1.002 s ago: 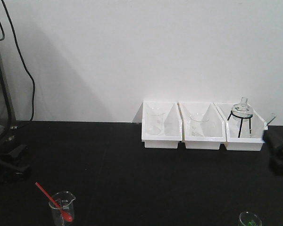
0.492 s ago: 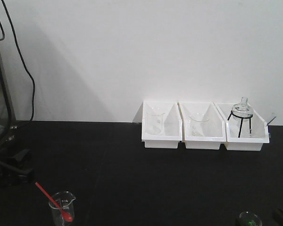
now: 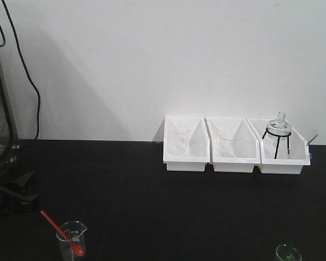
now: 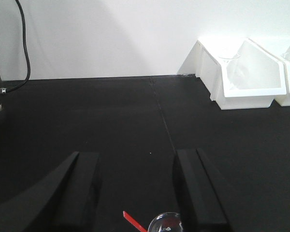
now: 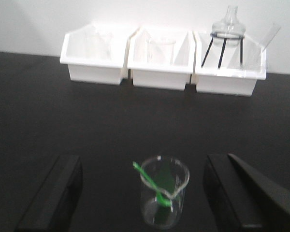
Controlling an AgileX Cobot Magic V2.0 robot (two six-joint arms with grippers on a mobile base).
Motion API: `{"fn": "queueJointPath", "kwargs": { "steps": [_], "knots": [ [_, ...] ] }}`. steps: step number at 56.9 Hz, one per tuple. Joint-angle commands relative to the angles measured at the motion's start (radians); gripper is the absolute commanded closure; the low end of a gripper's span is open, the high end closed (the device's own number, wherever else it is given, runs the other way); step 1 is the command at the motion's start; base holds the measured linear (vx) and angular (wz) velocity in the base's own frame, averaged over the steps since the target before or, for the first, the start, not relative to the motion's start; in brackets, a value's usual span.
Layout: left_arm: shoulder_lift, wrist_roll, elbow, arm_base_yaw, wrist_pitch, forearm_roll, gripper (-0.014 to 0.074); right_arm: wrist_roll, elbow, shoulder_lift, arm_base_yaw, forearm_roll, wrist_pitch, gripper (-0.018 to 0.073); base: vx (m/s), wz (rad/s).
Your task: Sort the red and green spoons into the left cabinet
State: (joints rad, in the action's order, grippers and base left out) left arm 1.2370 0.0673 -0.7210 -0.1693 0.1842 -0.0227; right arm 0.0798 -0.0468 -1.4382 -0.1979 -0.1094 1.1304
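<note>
The red spoon (image 3: 62, 232) leans in a small glass beaker (image 3: 71, 242) at the front left of the black table; its handle tip (image 4: 134, 221) and the beaker rim (image 4: 167, 223) show at the bottom of the left wrist view. My left gripper (image 4: 135, 154) is open above and behind them, holding nothing. The green spoon (image 5: 152, 186) leans in another beaker (image 5: 164, 195) at the front right (image 3: 288, 253). My right gripper (image 5: 142, 158) is open, one finger on each side of that beaker and well apart from it. The left cabinet is only partly in view, at the left edge of the front view.
Three white bins (image 3: 233, 145) stand in a row against the back wall, holding beakers and a flask on a black stand (image 3: 277, 136). The left arm's dark body (image 3: 15, 191) sits at the table's left edge. A black cable (image 3: 30, 81) hangs beside a grey frame (image 3: 0, 92).
The right arm, seen at the right edge a second ago, has dropped down out of the front view. The left arm has shifted slightly. Spoons and beakers have not moved.
</note>
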Motion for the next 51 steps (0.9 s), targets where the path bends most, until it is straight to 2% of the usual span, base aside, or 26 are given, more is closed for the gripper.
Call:
{"fn": "queueJointPath", "kwargs": {
  "steps": [1, 18, 32, 43, 51],
  "knots": [
    [-0.021, 0.007, -0.034, 0.002, 0.088, -0.005, 0.0114, 0.001, -0.016, -0.06, 0.002, 0.0, 0.215, 0.0001, 0.0, 0.0],
    [-0.021, 0.007, -0.034, 0.002, 0.087, -0.005, 0.0114, -0.002, -0.105, -0.152, 0.002, 0.033, 0.213, 0.0025, 0.0, 0.0],
    [-0.021, 0.007, -0.034, 0.002, 0.078, -0.005, 0.0114, 0.002, -0.163, -0.204, 0.002, -0.043, 0.213, 0.0028, 0.0, 0.0],
    [-0.021, 0.006, -0.034, 0.002, 0.06, -0.005, 0.0114, 0.023, -0.187, -0.262, 0.002, -0.011, 0.213, 0.0029, 0.0, 0.0],
    [-0.021, 0.006, -0.034, 0.002, 0.058, -0.005, 0.0114, 0.028, -0.222, -0.271, 0.002, -0.028, 0.213, 0.0029, 0.0, 0.0]
  ]
}}
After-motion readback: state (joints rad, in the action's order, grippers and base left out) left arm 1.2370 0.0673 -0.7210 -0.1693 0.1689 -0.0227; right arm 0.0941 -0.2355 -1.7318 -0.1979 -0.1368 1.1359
